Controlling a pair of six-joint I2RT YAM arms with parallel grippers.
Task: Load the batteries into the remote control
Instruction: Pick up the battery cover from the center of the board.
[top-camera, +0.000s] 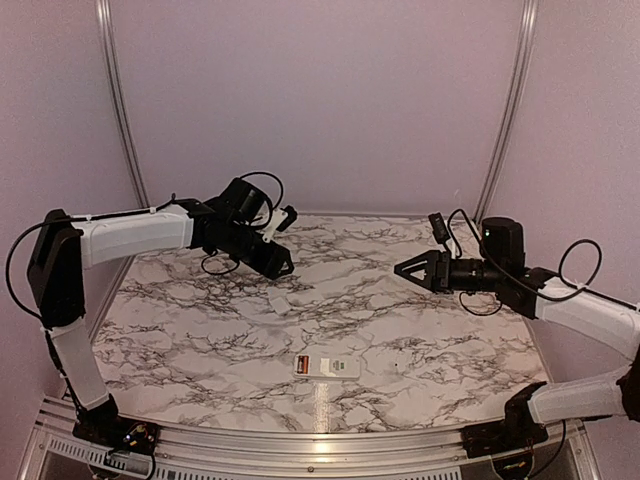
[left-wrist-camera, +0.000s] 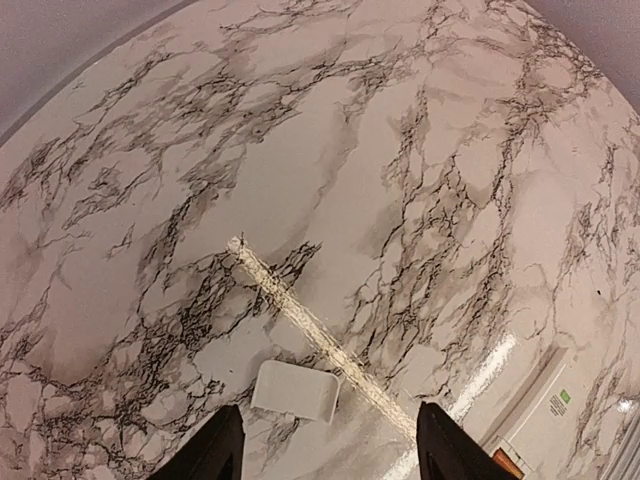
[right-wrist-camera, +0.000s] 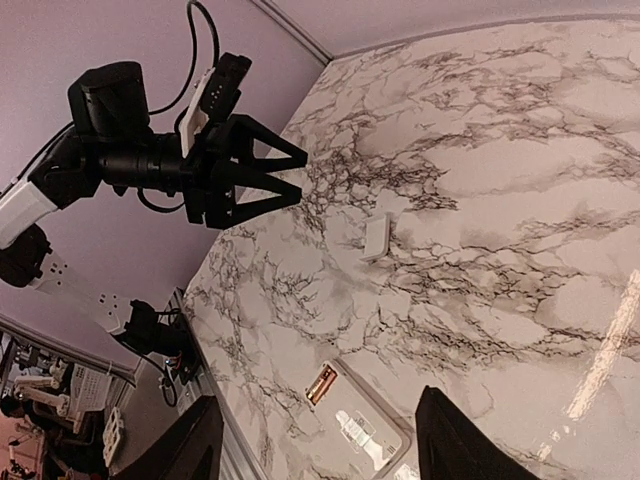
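Note:
The white remote control (top-camera: 328, 367) lies back up near the table's front edge, its battery compartment open at its left end. An orange-copper battery (top-camera: 303, 366) lies in that compartment; it also shows in the right wrist view (right-wrist-camera: 321, 384). I cannot make out the yellowish-gold battery. My left gripper (top-camera: 284, 264) is open and empty, raised above the table's back left. My right gripper (top-camera: 399, 268) is open and empty, raised at the right and pointing left. The remote also shows in the left wrist view (left-wrist-camera: 548, 418) and in the right wrist view (right-wrist-camera: 372, 425).
A small white battery cover (top-camera: 280, 303) lies on the marble table (top-camera: 200, 330) below my left gripper; it also shows in the left wrist view (left-wrist-camera: 295, 391) and in the right wrist view (right-wrist-camera: 377, 236). Purple walls enclose the table, with a metal rail (top-camera: 300, 440) along the front.

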